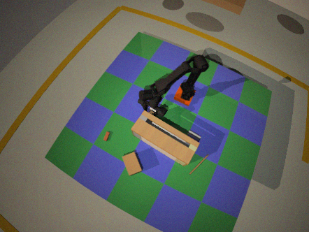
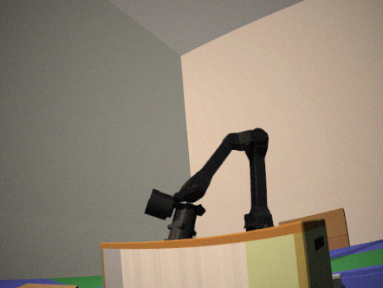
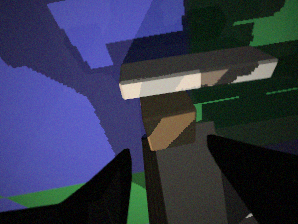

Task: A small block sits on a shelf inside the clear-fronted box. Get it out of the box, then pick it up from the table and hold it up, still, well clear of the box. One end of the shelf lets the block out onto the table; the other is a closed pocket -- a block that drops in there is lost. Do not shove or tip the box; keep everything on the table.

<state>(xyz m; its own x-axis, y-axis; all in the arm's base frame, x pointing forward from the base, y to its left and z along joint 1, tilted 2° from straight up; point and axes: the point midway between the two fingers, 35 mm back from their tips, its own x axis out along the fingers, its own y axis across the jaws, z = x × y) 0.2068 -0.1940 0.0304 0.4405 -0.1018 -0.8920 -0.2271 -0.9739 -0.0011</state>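
The wooden box (image 1: 164, 142) (image 2: 186, 269) stands in front of the arm, with a long slot in its top. The small block on its shelf cannot be made out. My gripper (image 1: 153, 110) (image 3: 168, 147) is open and points down behind the box's left end in the top view; the exterior view hides its fingers behind the box. In the wrist view, a brown piece (image 3: 172, 122) lies between and just beyond the fingertips, joined or close to a pale bar (image 3: 162, 86). A grey panel (image 3: 187, 175) runs between the fingers. Contact cannot be told.
Another pale bar (image 1: 194, 135) is behind the box's right end. A tan wooden block (image 1: 132, 163) and a thin stick (image 1: 199, 164) lie in front of the box. A small orange-brown piece (image 1: 106, 136) lies to its left. The arm's orange base (image 1: 180, 98) is behind.
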